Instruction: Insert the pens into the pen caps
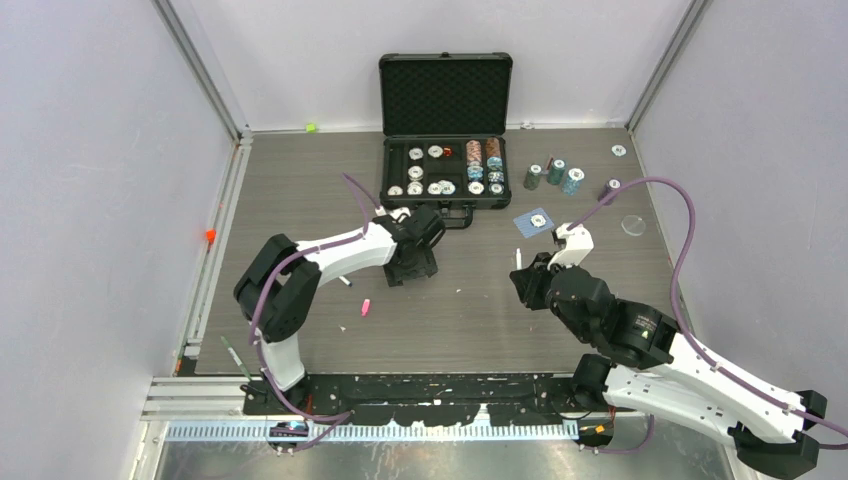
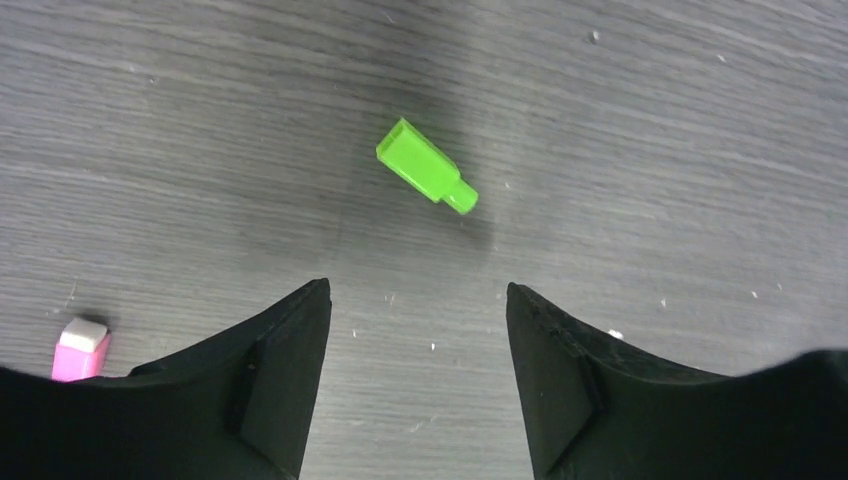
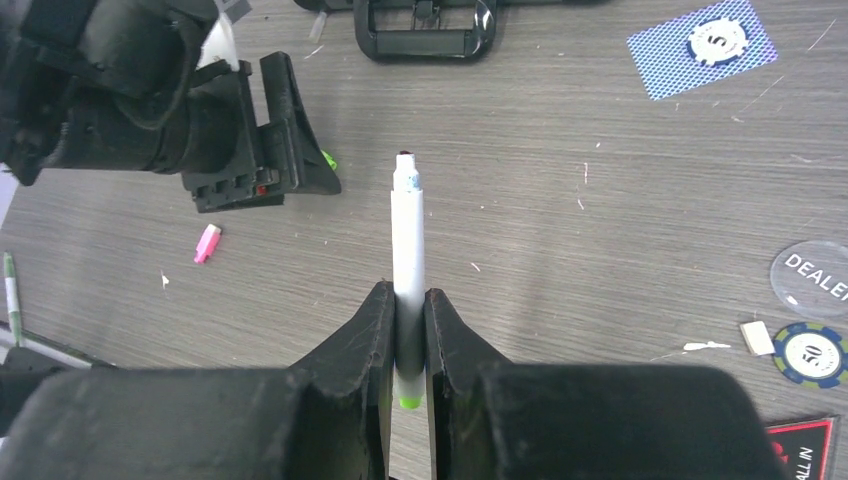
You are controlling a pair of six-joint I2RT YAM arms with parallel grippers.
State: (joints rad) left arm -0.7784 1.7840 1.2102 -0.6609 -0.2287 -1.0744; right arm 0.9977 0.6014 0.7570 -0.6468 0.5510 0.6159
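Note:
My right gripper (image 3: 405, 295) is shut on a white pen (image 3: 407, 235) held above the table, its tip pointing away from the camera and a green end showing between the jaws. In the top view this gripper (image 1: 520, 275) sits right of centre. The left gripper (image 2: 416, 290) hangs open over the table with nothing between its fingers. A neon green pen cap (image 2: 425, 167) lies flat just ahead of them. The pink pen cap (image 2: 80, 350) (image 1: 366, 307) lies off to the lower left of that gripper. Another thin pen (image 3: 12, 295) lies at the far left.
An open black case (image 1: 445, 130) of poker chips stands at the back. Chip stacks (image 1: 555, 175), a blue card (image 1: 533, 221) with a chip on it and a clear dealer button (image 1: 634, 224) lie to the right. The left arm (image 1: 330, 250) reaches across the middle.

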